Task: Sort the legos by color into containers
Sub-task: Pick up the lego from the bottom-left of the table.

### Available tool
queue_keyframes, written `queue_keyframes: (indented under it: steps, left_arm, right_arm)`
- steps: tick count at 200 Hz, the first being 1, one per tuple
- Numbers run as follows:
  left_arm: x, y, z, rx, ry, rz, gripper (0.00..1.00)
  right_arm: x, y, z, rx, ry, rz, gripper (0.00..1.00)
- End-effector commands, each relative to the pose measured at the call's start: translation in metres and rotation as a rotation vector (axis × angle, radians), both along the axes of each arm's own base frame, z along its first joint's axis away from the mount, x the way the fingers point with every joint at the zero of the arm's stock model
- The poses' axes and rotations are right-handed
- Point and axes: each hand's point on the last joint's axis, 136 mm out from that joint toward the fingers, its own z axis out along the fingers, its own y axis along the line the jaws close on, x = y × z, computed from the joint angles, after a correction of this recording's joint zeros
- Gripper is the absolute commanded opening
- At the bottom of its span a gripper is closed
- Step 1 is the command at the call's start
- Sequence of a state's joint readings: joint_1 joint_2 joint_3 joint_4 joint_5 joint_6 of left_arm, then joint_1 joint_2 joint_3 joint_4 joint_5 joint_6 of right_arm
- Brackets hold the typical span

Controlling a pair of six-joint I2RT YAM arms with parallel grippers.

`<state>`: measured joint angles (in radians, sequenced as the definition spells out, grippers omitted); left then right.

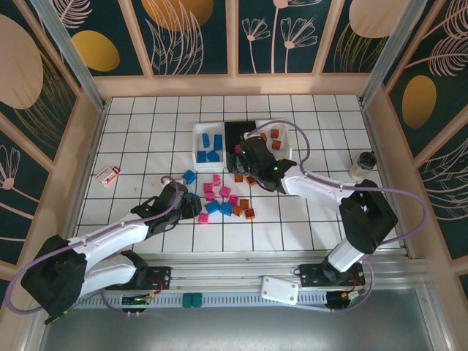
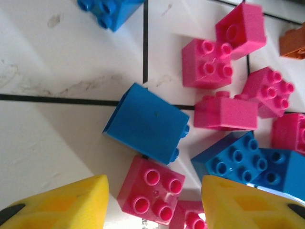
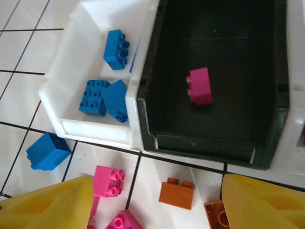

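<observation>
My left gripper (image 2: 152, 212) stands apart around a pink brick (image 2: 151, 191), a blue brick (image 2: 145, 121) crowding just beyond. My right gripper (image 3: 155, 205) hangs apart above an orange brick (image 3: 177, 193), beside the black tray (image 3: 200, 145) holding a magenta brick (image 3: 200, 86).

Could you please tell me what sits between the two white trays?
The black tray stands there, flanked by the left white tray and the right white tray. One pink brick lies in it, as the right wrist view shows.
</observation>
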<state>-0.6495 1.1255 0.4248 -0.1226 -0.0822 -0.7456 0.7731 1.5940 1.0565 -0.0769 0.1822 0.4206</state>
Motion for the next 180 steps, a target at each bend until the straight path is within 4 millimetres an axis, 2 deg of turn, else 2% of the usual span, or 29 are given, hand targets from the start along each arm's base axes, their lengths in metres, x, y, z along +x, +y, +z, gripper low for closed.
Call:
queue_keyframes:
  steps: [1,32,70,88,104,111,132,146,161,180]
  left_arm:
    - [-0.003,-0.002,-0.009,0.007,0.019,-0.01,0.53]
    - [-0.007,0.005,-0.024,0.042,0.055,0.01,0.44]
    - [-0.016,0.037,-0.044,0.155,0.108,0.145,0.25]
    - [-0.02,0.05,-0.044,0.181,0.105,0.198,0.22]
    - [-0.019,0.056,-0.035,0.176,0.072,0.226,0.21]
    - [-0.016,0.055,-0.026,0.155,0.042,0.231,0.23]
    - [-0.005,0.043,0.001,0.096,-0.034,0.191,0.39]
    - [0.001,0.034,0.014,0.075,-0.058,0.159,0.46]
    - [0.004,0.029,0.016,0.08,-0.054,0.14,0.51]
    - [0.002,0.031,0.004,0.114,-0.021,0.134,0.59]
  right_arm:
    - [0.005,-0.006,0.025,0.075,-0.052,-0.037,0.71]
    - [0.007,-0.011,0.032,0.083,-0.068,-0.049,0.71]
    - [0.007,-0.016,0.034,0.085,-0.07,-0.059,0.72]
    - [0.006,-0.018,0.034,0.087,-0.073,-0.059,0.71]
    - [0.006,-0.022,0.035,0.088,-0.073,-0.064,0.71]
    - [0.006,-0.022,0.035,0.09,-0.074,-0.063,0.71]
    - [0.007,-0.023,0.037,0.097,-0.077,-0.067,0.71]
    - [0.007,-0.022,0.038,0.104,-0.077,-0.065,0.72]
    - [0.007,-0.02,0.038,0.113,-0.075,-0.059,0.71]
    - [0.007,-0.02,0.037,0.112,-0.072,-0.061,0.72]
